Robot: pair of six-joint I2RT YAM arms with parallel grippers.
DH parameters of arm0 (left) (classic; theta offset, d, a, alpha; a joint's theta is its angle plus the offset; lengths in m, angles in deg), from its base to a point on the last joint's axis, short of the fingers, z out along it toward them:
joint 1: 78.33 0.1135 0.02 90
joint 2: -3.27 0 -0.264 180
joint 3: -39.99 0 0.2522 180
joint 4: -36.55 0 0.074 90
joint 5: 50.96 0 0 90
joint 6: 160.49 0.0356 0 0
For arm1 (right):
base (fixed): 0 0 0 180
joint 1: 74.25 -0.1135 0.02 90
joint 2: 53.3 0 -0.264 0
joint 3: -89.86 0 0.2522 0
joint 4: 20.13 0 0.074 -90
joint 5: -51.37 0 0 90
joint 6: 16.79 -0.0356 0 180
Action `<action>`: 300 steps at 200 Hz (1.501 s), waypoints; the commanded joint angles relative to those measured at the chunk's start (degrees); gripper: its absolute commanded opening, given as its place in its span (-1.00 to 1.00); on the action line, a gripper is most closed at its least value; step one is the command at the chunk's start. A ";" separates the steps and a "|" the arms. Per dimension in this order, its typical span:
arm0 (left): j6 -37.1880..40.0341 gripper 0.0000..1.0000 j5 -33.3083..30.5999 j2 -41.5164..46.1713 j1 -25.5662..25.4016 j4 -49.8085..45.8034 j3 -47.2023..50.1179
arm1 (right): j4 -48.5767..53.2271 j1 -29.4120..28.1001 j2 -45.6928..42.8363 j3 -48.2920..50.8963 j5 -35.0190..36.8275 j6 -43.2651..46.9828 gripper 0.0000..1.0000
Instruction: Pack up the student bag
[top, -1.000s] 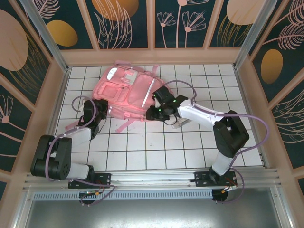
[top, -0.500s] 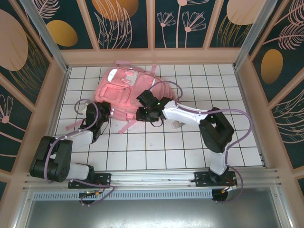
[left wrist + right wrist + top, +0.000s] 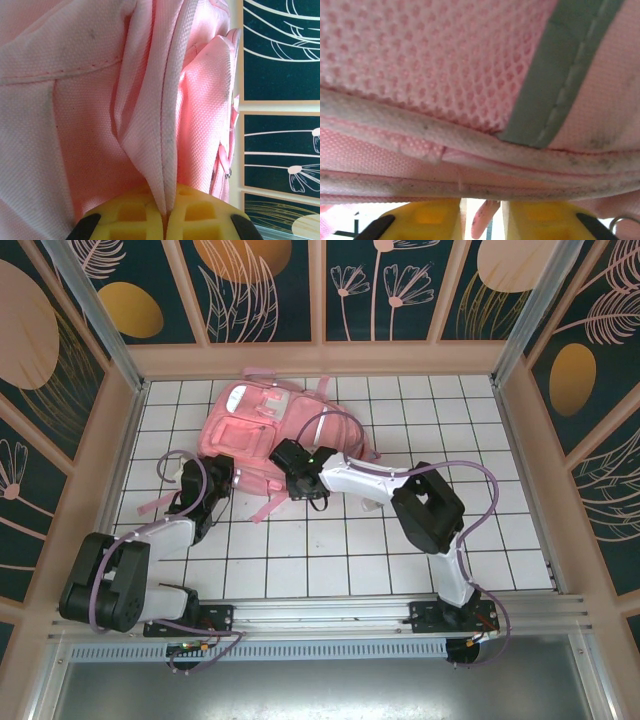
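Note:
The student bag, a big pink backpack, lies flat at the back left of the tiled table. My left gripper is at its near left edge. In the left wrist view that gripper is shut, its yellow pads pinching a raised fold of the bag's fabric. My right gripper presses against the bag's near edge. In the right wrist view its yellow fingers stand slightly apart under a zipper seam, open, with a small pink pull tab hanging between them. Above are pink mesh and a grey stripe.
Two pink straps trail from the bag onto the white tiles. Wooden walls close in the table on the left, back and right. The right arm's elbow stands over the table's right part.
My right arm has swung left along the bag's near edge and its fingers have come closer together. The left gripper keeps its hold on the fabric.

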 commanded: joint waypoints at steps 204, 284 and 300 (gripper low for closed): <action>21.49 0.05 18.43 -26.97 8.63 -5.58 -31.48 | -28.03 12.40 -10.17 13.09 -48.24 7.05 -1.00; 14.14 0.58 18.16 0.31 8.38 -11.25 -8.47 | -37.29 10.91 -3.65 4.88 -55.03 3.91 -1.00; 8.43 0.56 17.98 4.27 7.84 -7.06 -2.22 | -38.34 10.80 -3.08 4.19 -56.30 3.23 -1.00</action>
